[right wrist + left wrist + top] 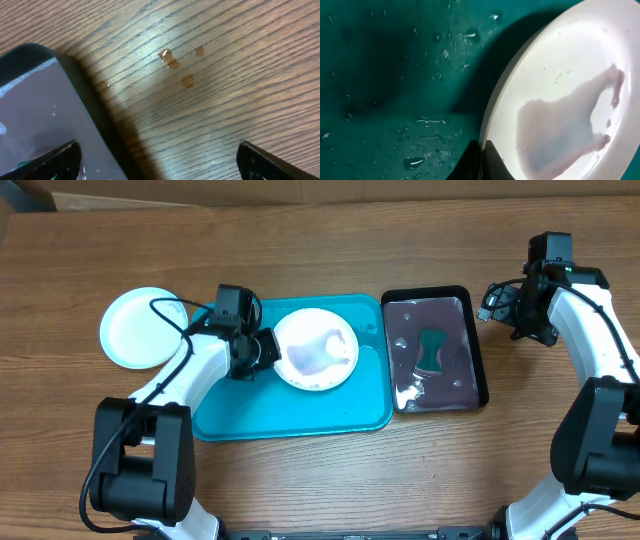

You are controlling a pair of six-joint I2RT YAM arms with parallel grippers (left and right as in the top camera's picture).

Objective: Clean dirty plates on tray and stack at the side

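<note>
A white plate (318, 350) lies on the turquoise tray (240, 405), holding a thin greyish puddle of water. My left gripper (262, 350) is shut on its left rim. In the left wrist view the two black fingers (481, 161) pinch the plate's edge (560, 65), one inside and one outside, above the wet tray floor (395, 75). A pale, clean-looking plate (140, 327) sits on the table left of the tray; I cannot tell whether others lie under it. My right gripper (497, 302) is open and empty over the wood beside the black tray.
A glossy black tray (478, 340) with a green sponge (432, 350) in shallow water stands right of the turquoise tray. Its corner shows in the right wrist view (35, 100), at the upper left. Water drops (172, 62) lie on the wood.
</note>
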